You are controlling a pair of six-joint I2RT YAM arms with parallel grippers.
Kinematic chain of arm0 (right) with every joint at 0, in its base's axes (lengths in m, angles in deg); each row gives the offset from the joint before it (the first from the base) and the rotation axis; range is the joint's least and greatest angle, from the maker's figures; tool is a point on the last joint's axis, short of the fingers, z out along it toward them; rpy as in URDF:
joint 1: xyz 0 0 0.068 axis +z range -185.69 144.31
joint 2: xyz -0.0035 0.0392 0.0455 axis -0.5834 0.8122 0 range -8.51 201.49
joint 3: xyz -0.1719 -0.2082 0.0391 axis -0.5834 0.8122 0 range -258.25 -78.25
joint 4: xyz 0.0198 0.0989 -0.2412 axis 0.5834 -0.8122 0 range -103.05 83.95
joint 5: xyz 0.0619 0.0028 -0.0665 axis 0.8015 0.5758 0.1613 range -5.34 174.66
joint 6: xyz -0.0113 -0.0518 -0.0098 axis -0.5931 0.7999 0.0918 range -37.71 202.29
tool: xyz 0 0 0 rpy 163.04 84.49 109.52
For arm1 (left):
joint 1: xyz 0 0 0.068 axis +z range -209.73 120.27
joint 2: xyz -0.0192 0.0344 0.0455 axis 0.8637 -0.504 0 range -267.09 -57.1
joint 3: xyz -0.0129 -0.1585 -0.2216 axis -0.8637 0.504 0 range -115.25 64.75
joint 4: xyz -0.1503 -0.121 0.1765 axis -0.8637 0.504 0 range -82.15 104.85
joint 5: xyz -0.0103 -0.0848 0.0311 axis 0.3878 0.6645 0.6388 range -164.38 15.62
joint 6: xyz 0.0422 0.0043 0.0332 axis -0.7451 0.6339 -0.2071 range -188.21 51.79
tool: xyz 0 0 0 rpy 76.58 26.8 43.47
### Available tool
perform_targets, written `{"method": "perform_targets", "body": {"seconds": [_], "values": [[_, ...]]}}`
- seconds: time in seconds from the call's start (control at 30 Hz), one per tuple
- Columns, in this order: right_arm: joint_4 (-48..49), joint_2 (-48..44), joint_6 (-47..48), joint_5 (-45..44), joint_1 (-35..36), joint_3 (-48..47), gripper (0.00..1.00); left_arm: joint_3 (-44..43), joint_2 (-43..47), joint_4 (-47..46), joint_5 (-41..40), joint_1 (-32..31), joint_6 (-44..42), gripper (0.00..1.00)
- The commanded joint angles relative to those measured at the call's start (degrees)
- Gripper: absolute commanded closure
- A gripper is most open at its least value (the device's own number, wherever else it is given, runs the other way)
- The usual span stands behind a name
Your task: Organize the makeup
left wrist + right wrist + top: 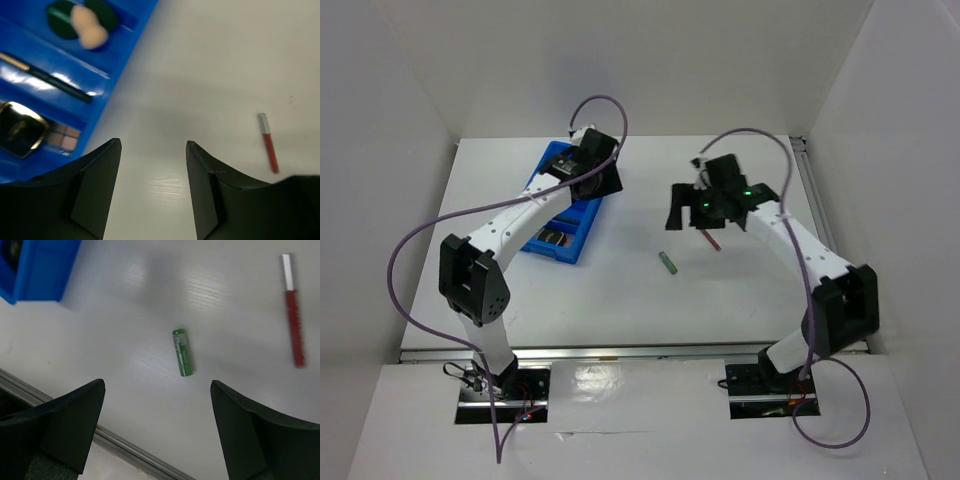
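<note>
Inside blue tray point(115, 55): sponge point(88, 29) with round compacts point(57, 17), dark pencil point(50, 80), square compact point(17, 132), palette point(64, 137) | loose on counter point(210, 60): green battery point(183, 352), red pencil point(293, 315) | left pincer point(153, 144), right pincer point(157, 384) both spread, nothing pinched

The left arm point(510, 230) and right arm point(800, 250) stretch forward, elbows bent; the left hand point(152, 145) and right hand point(157, 385) point downward, jaws apart, holding nothing.

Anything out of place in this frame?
Yes. A short green battery and a red pencil lie loose on the table, apart from each other, outside the blue tray.
</note>
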Motion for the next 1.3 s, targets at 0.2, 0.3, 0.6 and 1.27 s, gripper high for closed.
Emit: {"method": "perform_targets", "body": {"seconds": [0.2, 0.3, 0.6, 1.27], "values": [[0.20, 16.34, 5.65, -17.01, 17.55, -4.45, 0.05, -8.86, 10.13, 17.06, -2.47, 12.50, -0.53, 0.29], [1.79, 17.93, 4.51, -20.77, 18.08, -3.92, 0.07, -6.77, 13.82, 16.01, -1.16, 16.12, -1.86, 0.29], [1.89, 26.37, 4.86, -19.48, 18.08, -2.07, 0.16, -4.03, 20.34, 13.90, 2.88, 27.02, -5.19, 0.29], [-1.10, 39.17, 10.12, -10.42, 19.13, -38.39, 1.00, -3.41, 23.23, 14.69, 8.16, 33.09, -10.21, 0.29]]}}
